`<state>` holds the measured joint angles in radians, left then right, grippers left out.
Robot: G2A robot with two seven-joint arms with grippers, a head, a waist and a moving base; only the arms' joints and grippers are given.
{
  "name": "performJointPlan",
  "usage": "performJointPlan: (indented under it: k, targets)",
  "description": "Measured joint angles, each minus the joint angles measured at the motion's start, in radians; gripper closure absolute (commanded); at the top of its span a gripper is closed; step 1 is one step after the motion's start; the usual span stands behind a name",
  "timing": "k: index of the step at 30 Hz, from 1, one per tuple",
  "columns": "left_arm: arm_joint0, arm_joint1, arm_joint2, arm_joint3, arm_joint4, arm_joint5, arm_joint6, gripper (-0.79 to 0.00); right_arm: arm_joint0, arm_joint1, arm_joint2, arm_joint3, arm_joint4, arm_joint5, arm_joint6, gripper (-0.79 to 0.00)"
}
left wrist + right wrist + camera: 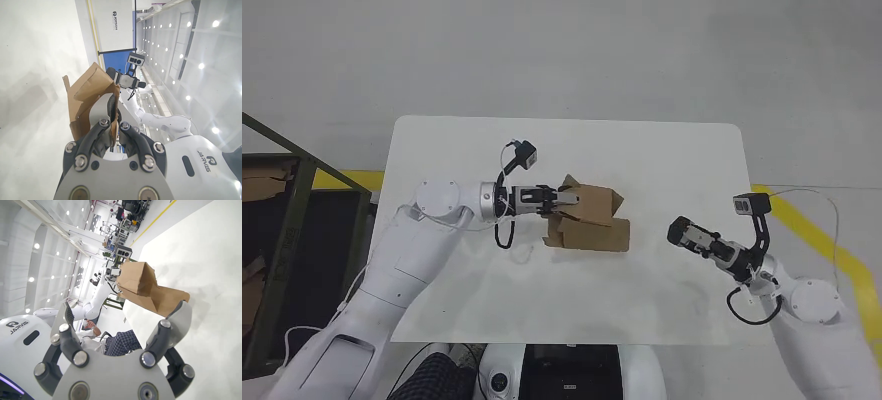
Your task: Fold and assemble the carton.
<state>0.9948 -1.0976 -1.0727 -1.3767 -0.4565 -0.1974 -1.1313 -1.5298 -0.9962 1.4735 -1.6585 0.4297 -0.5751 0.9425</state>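
The left gripper (562, 200) pinches a flap of the half-folded carton (594, 228) above the white table (672, 150) — the right gripper (675, 231), well apart, gapes wide, holding nothing.

- The carton (140, 285) is hiding the tips of the left gripper (564, 200) in the right wrist view.
- A right gripper (124, 305) finger (181, 317) is covering the carton's near corner there.

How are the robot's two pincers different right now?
The left pincer is shut on a flap of the carton; the right pincer is open and holds nothing. The left pincer touches the carton; the right pincer is apart from it. Both point toward the carton.
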Motion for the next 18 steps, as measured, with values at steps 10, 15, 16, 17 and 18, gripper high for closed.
performJointPlan:
  k: [10, 15, 16, 17, 18]
  targets:
    - [0.001, -0.011, 0.034, 0.013, -0.063, -0.031, -0.058, 0.0, 0.094, -0.022, -0.126, 0.049, 0.036, -0.034, -0.009, -0.785]
    - [-0.008, -0.017, 0.048, 0.024, -0.065, -0.04, -0.055, 0.0, 0.115, -0.028, -0.161, 0.057, 0.065, -0.041, 0.006, -0.785]
    - [-0.011, -0.018, 0.051, 0.026, -0.065, -0.042, -0.055, 0.0, 0.116, -0.029, -0.167, 0.054, 0.079, -0.042, 0.012, -0.785]
    - [-0.012, -0.019, 0.053, 0.026, -0.067, -0.043, -0.055, 0.0, 0.117, -0.03, -0.171, 0.051, 0.09, -0.043, 0.017, -0.785]
    - [-0.014, -0.02, 0.056, 0.026, -0.068, -0.044, -0.056, 0.0, 0.118, -0.031, -0.174, 0.049, 0.1, -0.044, 0.022, -0.785]
